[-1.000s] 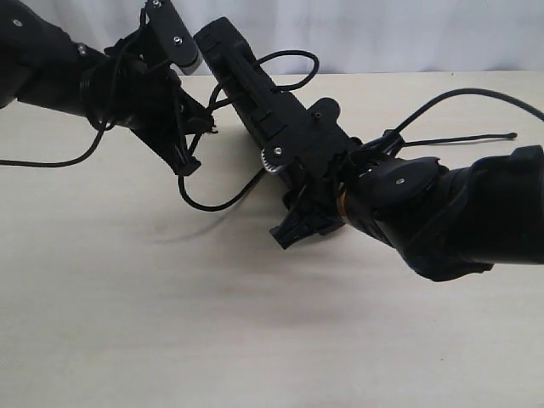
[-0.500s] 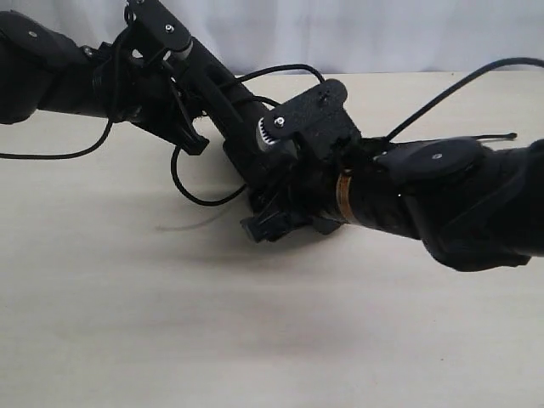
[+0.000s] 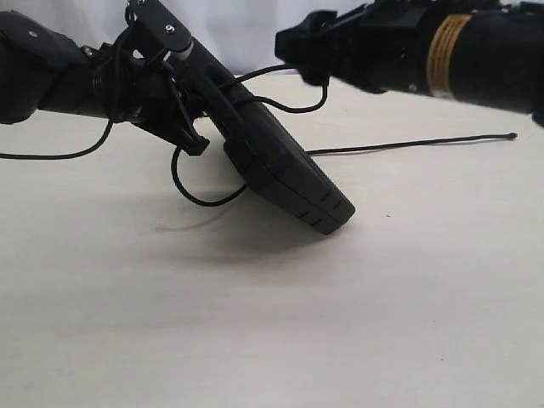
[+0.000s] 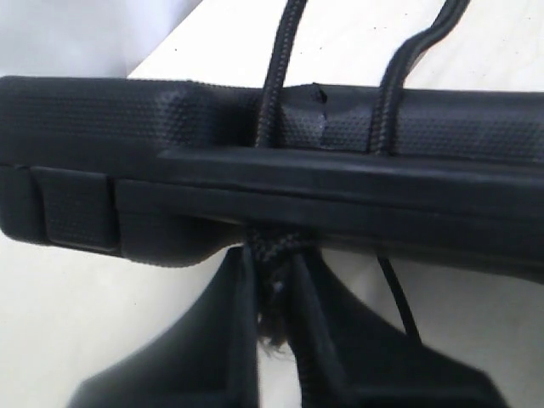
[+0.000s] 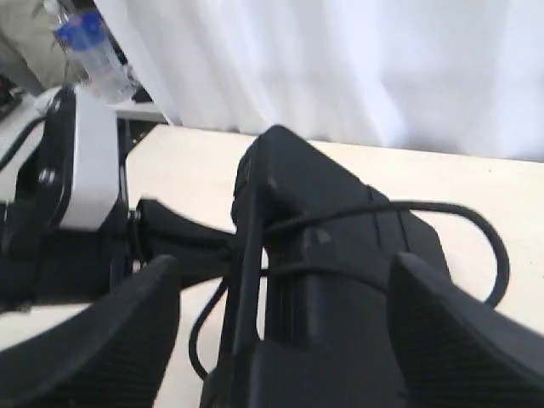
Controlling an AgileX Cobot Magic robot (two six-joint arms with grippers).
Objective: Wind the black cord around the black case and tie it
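Note:
The black case (image 3: pixel 280 170) stands tilted, its low end on the table and its high end up by my left arm. The black cord (image 3: pixel 399 146) is wound round the case's upper part, hangs in a loop below it and trails right across the table. In the left wrist view two strands of the cord (image 4: pixel 272 102) cross the case's edge (image 4: pixel 170 119). My left gripper (image 4: pixel 276 280) (image 3: pixel 191 140) is shut on the cord just under that edge. My right gripper (image 3: pixel 297 42) (image 5: pixel 280 280) hangs open above and apart from the case (image 5: pixel 357 255), nothing between its fingers.
The pale wooden table (image 3: pixel 255 323) spreads in front of the case. A white curtain (image 5: pixel 357 68) closes the back. A water bottle (image 5: pixel 89 51) stands beyond the table's far corner. A thin robot-arm cable (image 3: pixel 51 157) droops at the left.
My right gripper has let go of the case's low end and risen to the upper right. The case's low end now rests on the table. The left arm has held still since half a second ago.

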